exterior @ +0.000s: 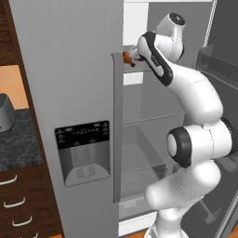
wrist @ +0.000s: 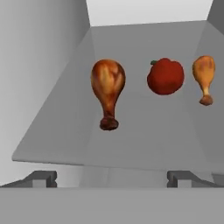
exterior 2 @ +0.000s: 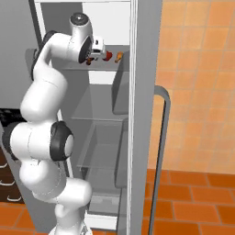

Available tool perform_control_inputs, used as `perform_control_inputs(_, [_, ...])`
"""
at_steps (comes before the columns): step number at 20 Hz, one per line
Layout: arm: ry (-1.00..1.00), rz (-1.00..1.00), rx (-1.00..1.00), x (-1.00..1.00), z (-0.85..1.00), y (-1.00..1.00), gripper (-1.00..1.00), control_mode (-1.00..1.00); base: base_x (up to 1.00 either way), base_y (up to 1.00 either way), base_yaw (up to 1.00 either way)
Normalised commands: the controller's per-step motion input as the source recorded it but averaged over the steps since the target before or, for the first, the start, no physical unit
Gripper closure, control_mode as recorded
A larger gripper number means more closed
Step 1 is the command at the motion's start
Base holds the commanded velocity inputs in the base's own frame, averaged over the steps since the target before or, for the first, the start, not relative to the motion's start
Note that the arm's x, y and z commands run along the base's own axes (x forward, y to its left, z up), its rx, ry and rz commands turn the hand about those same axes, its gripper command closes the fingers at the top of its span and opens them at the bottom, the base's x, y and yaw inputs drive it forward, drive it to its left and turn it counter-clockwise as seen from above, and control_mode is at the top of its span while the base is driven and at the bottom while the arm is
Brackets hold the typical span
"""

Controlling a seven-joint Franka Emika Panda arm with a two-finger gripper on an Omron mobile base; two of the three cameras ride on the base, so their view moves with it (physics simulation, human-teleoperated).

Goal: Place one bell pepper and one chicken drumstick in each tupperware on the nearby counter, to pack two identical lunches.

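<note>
Jaws spread wide, the gripper point(wrist: 112, 177) faces a chicken drumstick point(wrist: 108, 89) on the fridge shelf point(wrist: 57, 140); light, firm and likely greasy-slick, it is best grasped across its meaty end.

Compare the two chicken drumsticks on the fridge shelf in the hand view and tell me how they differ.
The left drumstick looks larger and nearer the camera; the right drumstick looks smaller and sits farther back. The left one is darker, with deep brown patches; the right one is a lighter orange. The left one lies apart from the red pepper, while the right one sits close beside it. Both rest on the grey shelf with the meaty end up in the picture and the bone end toward the camera.
</note>
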Motion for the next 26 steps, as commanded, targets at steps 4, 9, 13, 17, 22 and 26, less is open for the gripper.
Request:
perform_control_inputs(4, [-0.02, 0.0, 0.0, 0.96, -0.29, 0.36, -1.0, -1.0, 0.0, 0.0, 0.0])
perform_control_inputs(9, [0.0, 0.0, 0.0, 0.78, -0.2, 0.1, -1.0, -1.0, 0.0, 0.0, 0.0])
perform_control_inputs(13, [0.01, 0.0, 0.0, 0.73, -0.35, 0.14, -1.0, -1.0, 0.0, 0.0, 0.0])
perform_control_inputs(17, [0.08, 0.0, 0.0, 0.18, -0.03, 0.3, -1.0, -1.0, 0.0, 0.0, 0.0])
perform_control_inputs(22, [0.05, 0.0, 0.0, 0.43, -0.23, 0.21, -1.0, -1.0, 0.0, 0.0, 0.0])
perform_control_inputs(26, [0.0, 0.0, 0.0, 0.26, -0.63, 0.0, -1.0, -1.0, 0.0, 0.0, 0.0])
